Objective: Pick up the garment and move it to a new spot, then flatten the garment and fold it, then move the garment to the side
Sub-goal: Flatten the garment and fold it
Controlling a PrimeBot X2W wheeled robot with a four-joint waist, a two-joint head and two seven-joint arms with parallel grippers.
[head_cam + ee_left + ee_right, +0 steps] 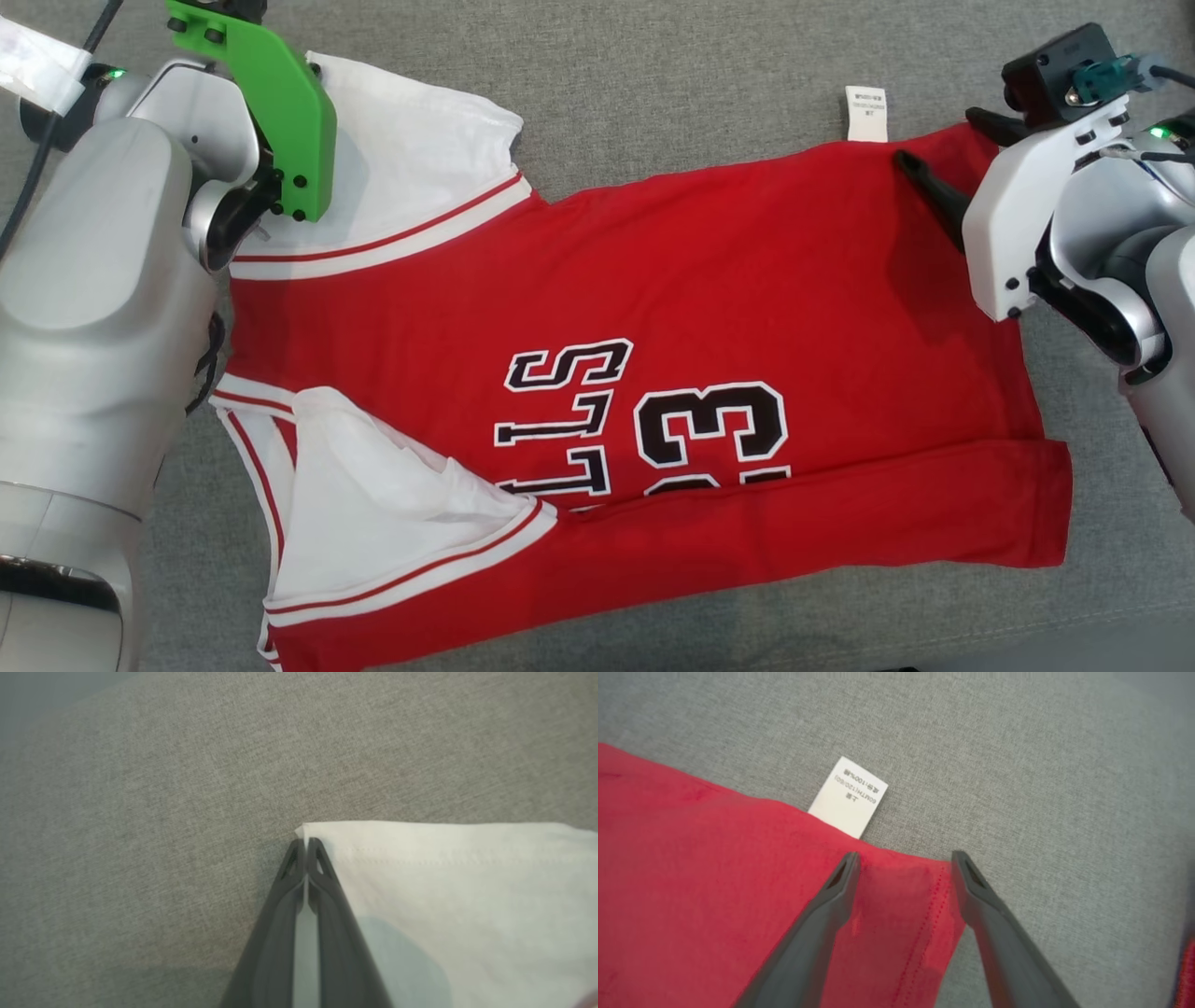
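The garment (709, 280) lies spread on the grey surface (653, 84). The left gripper (306, 845) is closed on its white sleeve corner. The right gripper (906, 861) is wide open, with the red hem corner between its fingers.

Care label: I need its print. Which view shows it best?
Right wrist view: the care label lies close, print visible. Head view shows it small at the jersey's far edge; left wrist view faces a white sleeve.
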